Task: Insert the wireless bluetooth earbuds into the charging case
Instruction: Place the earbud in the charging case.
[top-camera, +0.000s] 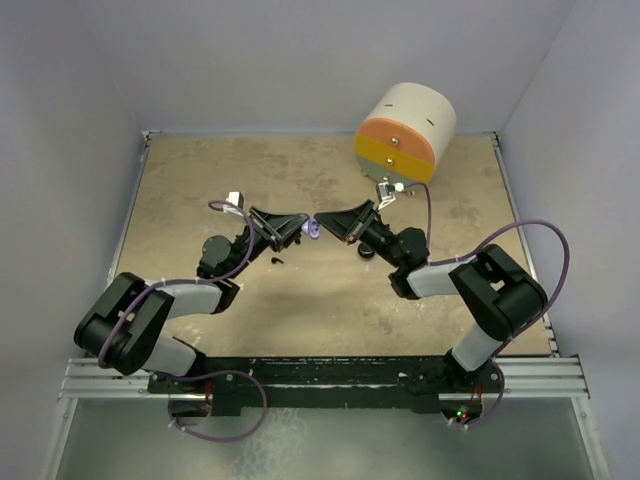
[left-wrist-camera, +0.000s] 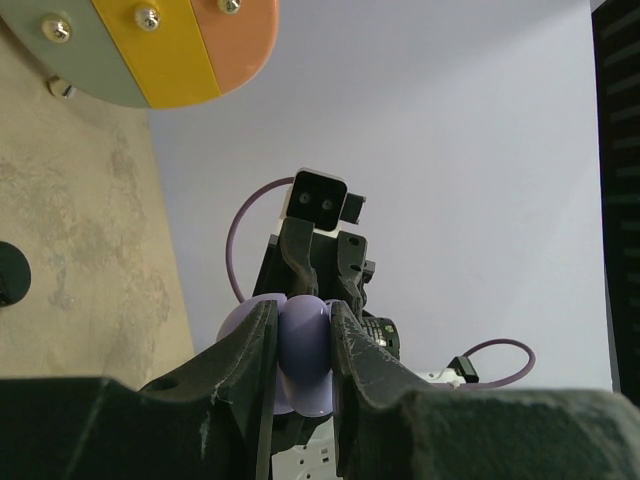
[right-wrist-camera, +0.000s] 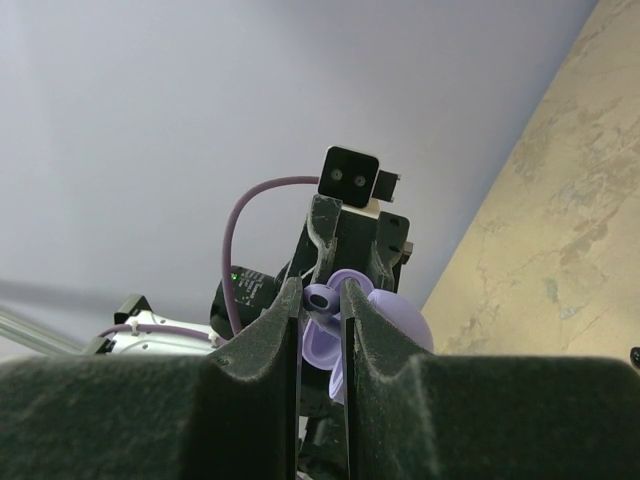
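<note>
A: Over mid-table, what do we get from above?

B: We see the left gripper (top-camera: 298, 230) and the right gripper (top-camera: 322, 226) tip to tip above the table (top-camera: 300, 320), with a lavender speck between them. From that height we cannot split the speck into parts.

A: And the left wrist view?

B: There we see the left fingers (left-wrist-camera: 262, 335) clamped on the case (left-wrist-camera: 305, 360), a rounded lavender shell that bulges out between the pads and past their left side. The right gripper faces us just beyond it. We cannot make out the bud from here.

A: So the right wrist view gives us that?

B: Yes. The earbud (right-wrist-camera: 322, 330), small and lavender, sits pinched between the right fingers (right-wrist-camera: 285, 325) at their tips, one pad on each side. The case shows just behind it and to the right, held by the left gripper opposite. We cannot tell whether bud and case touch.

A: Anything only the top view has?

B: A small black bit (top-camera: 277, 261) lies on the table near the left gripper, too small to name. A black puck (top-camera: 368, 253) lies beside the right arm, and the left wrist view catches its edge too. A drum (top-camera: 405, 125) with an orange and yellow face stands at the far edge.
</note>
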